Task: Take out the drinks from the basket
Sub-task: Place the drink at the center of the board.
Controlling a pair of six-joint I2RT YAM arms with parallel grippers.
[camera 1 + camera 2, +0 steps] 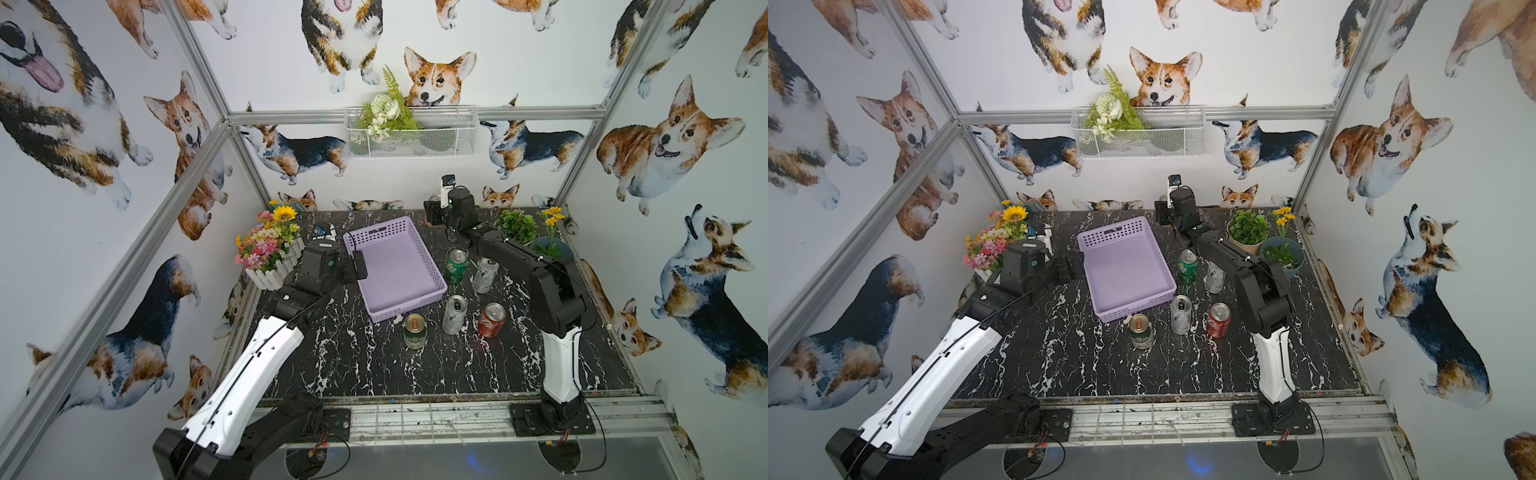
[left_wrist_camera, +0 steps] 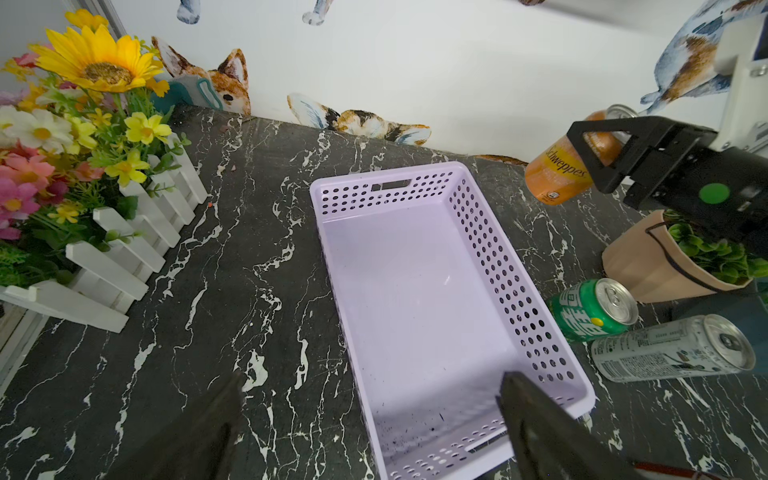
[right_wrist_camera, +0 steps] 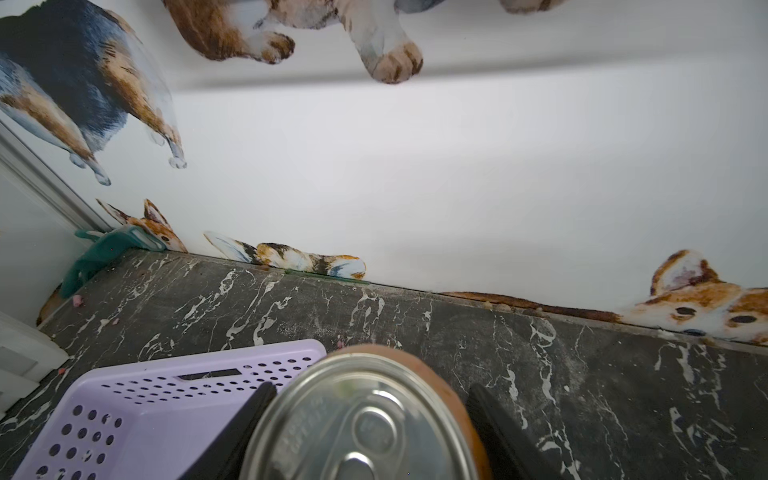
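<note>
Above the far end of the table [image 1: 332,365], just past the basket [image 1: 397,270], your right gripper [image 2: 582,141] is squeezing the orange can [image 2: 557,174] around its middle. The can hangs in the air and leans a bit. The basket has nothing left inside.

Five other cans stand on the table to the right of the basket: a green can [image 1: 456,266], a silver can [image 1: 485,274], a second silver can [image 1: 454,313], a red can [image 1: 491,319] and a green can with a gold top [image 1: 414,330].

Your left gripper [image 2: 372,386] sits at the basket's left wall, jaws wide apart and holding nothing.

I think this is the last drink to put down. Pick a bare spot away from the cans and the plant pot [image 1: 517,226]. Turn the can straight up first. Go down slowly until its bottom sits flat, then let go and lift straight up, so it does not tip.
</note>
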